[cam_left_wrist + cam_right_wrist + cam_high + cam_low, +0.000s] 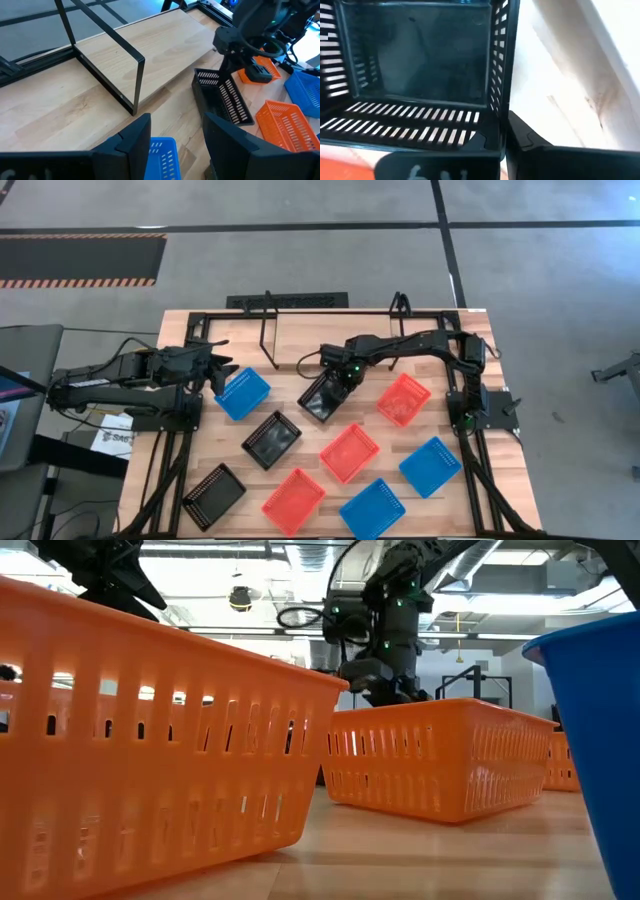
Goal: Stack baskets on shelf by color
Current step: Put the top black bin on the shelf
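R arm reaches from the table's right edge toward mid-table, bent at the elbow; right gripper (335, 383) points down, jaws closed on the rim of a black basket (322, 397), which sits tilted just in front of the shelf (330, 340). L arm is folded back on itself at the left side; left gripper (222, 370) is above a blue basket (243, 393), jaws part open, nothing held. Other baskets lie scattered over the plank table (440, 505), none on the shelf. Grey floor w/ dark lines beyond; low view shows ceiling lights behind.
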Robot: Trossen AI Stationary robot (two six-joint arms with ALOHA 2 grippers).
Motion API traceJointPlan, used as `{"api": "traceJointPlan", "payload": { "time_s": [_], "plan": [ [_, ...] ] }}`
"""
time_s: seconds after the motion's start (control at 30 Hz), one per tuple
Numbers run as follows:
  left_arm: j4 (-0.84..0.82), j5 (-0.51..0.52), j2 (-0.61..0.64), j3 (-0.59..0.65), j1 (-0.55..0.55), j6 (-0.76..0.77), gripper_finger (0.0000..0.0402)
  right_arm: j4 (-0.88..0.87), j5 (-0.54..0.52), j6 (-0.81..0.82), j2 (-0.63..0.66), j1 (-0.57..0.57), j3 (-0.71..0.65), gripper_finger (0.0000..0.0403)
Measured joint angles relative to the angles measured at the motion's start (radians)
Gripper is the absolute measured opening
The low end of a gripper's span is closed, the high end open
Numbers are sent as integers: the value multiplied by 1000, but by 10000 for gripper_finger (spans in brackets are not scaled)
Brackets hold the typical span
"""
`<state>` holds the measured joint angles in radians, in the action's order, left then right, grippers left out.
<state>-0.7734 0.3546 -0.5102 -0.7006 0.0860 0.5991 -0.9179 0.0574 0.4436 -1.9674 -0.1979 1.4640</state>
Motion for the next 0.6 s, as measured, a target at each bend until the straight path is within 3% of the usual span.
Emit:
{"api": "traceJointPlan", "payload": {
  "time_s": [0.1, 0.33, 0.6],
  "plan": [
    [0, 0, 0, 0, 0, 0, 166, -41, -9, -38, 10, 35, 76, 8],
    [0, 0, 0, 0, 0, 0, 166, -315, -177, -204, 35, 96, 407, 4],
    [-1, -9, 0, 0, 0, -9, 166, -602, -211, -490, 40, -12, 767, 3]
  ]
}}
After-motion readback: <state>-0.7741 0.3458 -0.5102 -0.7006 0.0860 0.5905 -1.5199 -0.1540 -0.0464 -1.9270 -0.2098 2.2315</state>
